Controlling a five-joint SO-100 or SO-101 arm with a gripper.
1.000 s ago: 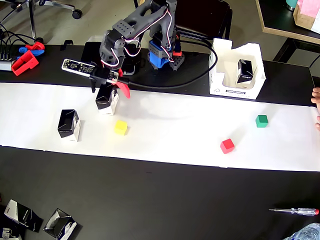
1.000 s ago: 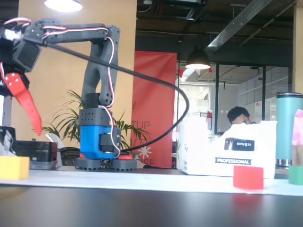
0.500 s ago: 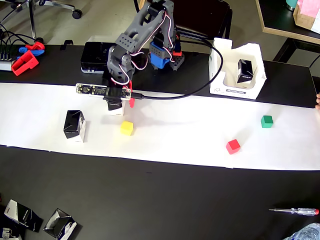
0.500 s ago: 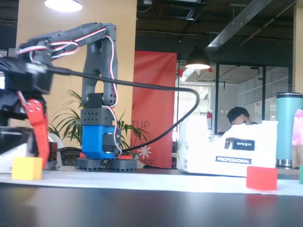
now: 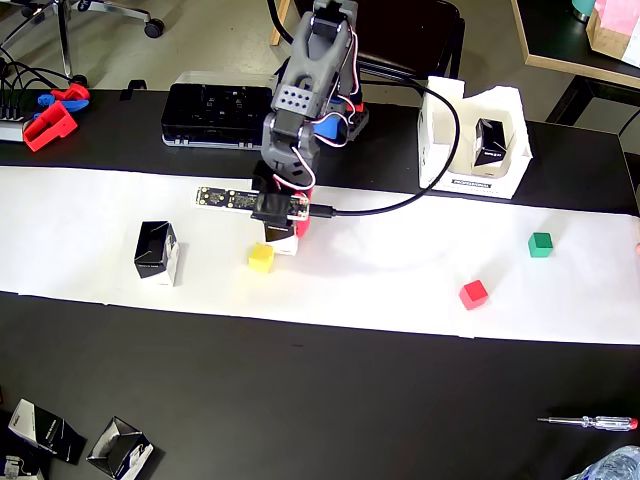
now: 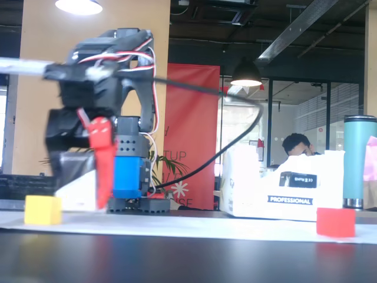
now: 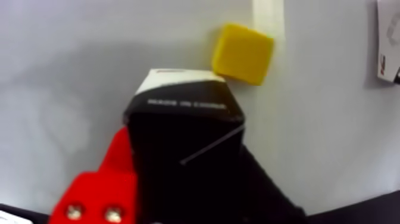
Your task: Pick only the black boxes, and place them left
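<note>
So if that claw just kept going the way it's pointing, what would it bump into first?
The gripper, shut on a black box, points down at the white paper. Going on, the box would likely meet the paper first, right beside the yellow cube; the remaining gap is unclear.

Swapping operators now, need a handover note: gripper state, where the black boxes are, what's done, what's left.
Gripper: shut on a black box, one red finger on its side, right beside the yellow cube.
Second black box stands at the left of the white paper strip in the overhead view.
Third black box sits in the white carton tray at the back right.
Left: set down the held box, then fetch the tray one. Leave the cubes alone.
</note>
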